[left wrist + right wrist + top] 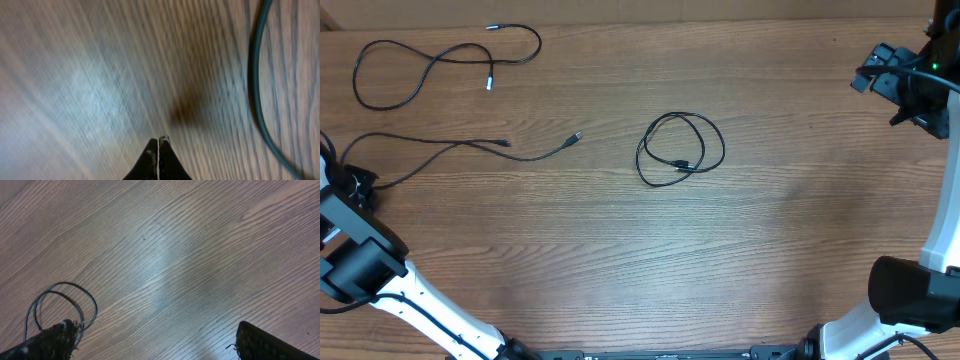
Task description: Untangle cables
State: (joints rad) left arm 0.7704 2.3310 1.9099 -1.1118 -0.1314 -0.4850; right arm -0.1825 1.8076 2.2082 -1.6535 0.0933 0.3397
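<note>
A: Where are the cables (680,164)?
B: One lies coiled in the middle of the table (800,230). Two loose cords (357,82) lie apart at the left, and the left gripper covers part of one.
A: Open or closed?
B: The left gripper (158,145) is pinched closed and empty, beside a cord. The right gripper (155,345) gapes wide.

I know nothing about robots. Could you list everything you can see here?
looped cable: one, black with silvery tips, far-left corner of the table
long cable: one, black, left side, doubled back toward the left edge
coiled cable: one, black, centre
table: one, brown wood, under everything
left arm: one, white and black, near-left corner
right arm: one, white and black, right edge
left fingers: pair, black, pressed together
right fingers: pair, black, spread apart
</note>
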